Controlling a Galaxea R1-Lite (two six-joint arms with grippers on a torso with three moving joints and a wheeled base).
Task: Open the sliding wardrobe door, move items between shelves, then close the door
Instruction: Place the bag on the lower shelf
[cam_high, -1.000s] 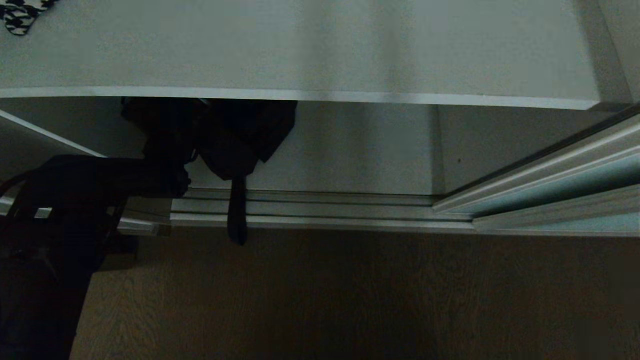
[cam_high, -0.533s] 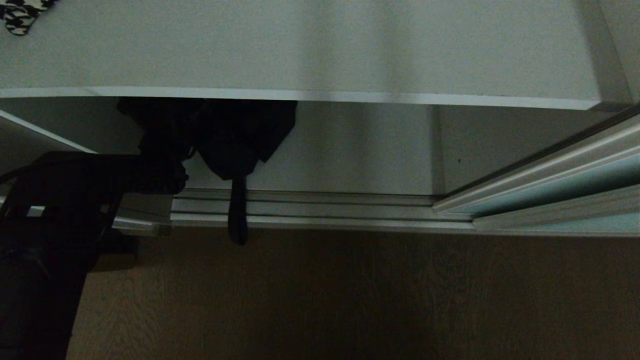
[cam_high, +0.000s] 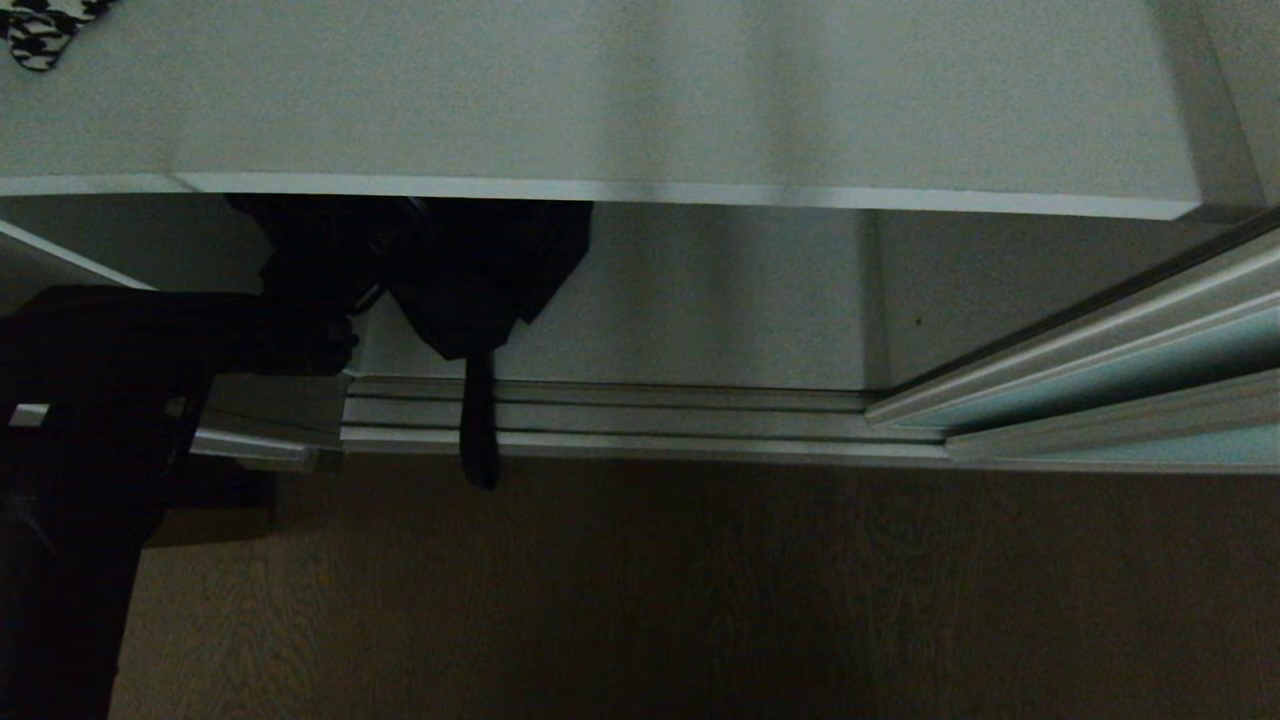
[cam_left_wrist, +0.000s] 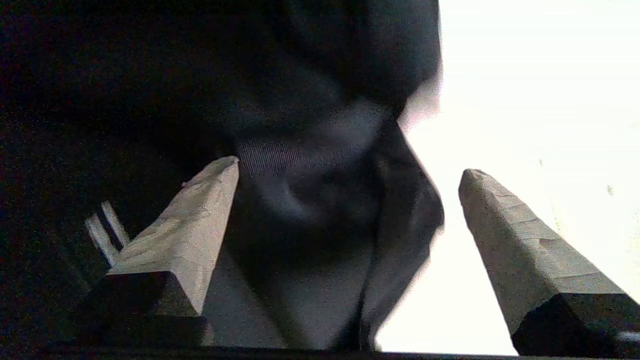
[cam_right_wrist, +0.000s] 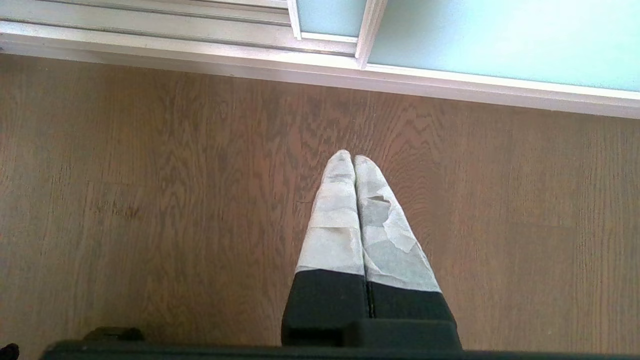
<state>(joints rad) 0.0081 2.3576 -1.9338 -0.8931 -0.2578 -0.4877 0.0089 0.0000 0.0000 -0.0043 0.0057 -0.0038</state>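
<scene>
gaping wide, left claw (cam_left_wrist: 348, 170) straddles black garment (cam_left_wrist: 320, 210).

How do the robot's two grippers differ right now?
The left gripper stands wide open; the right gripper is shut. The left points at a black garment under a shelf; the right hangs over bare floor near the glass door. Both have pale wrapped fingers.

Garment (cam_left_wrist: 310, 165) ribbed cloth – shelf (cam_high: 640, 100) matt – floor (cam_right_wrist: 150, 200) wood-grain.

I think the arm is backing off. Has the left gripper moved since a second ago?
Yes. The left gripper slid left, away from the strap.
</scene>
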